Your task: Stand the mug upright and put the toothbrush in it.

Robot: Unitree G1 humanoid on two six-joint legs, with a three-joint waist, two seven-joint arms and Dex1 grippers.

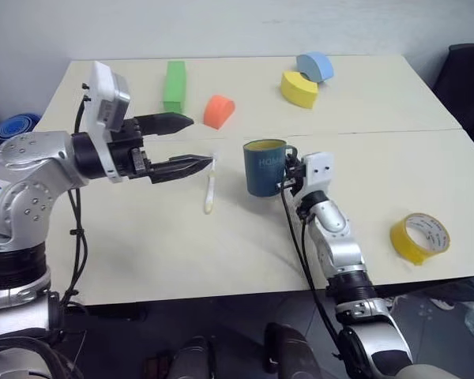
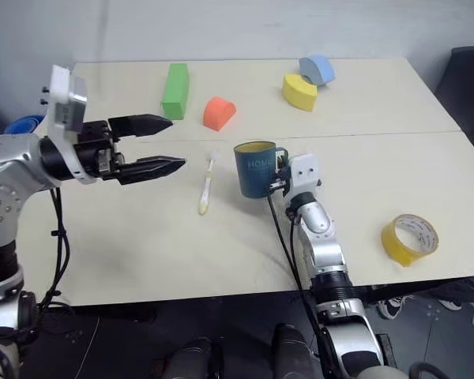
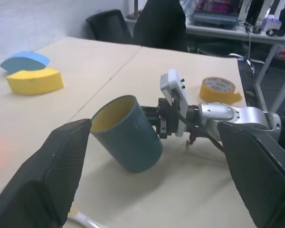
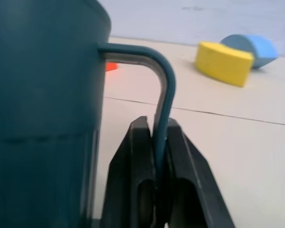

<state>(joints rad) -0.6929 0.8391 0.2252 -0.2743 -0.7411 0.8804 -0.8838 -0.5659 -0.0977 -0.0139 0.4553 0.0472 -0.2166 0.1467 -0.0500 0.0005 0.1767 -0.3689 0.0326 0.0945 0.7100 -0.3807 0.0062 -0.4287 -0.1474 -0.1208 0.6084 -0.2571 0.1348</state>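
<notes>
On the pale tabletop (image 1: 142, 260), the right gripper (image 1: 288, 175) is clamped on the thin handle of the dark teal mug with yellow inside (image 1: 265, 167), probably to keep it upright, while the left gripper (image 1: 191, 142), jaws wide apart, hovers near the slim white toothbrush (image 1: 210, 189) lying flat beside the mug.
</notes>
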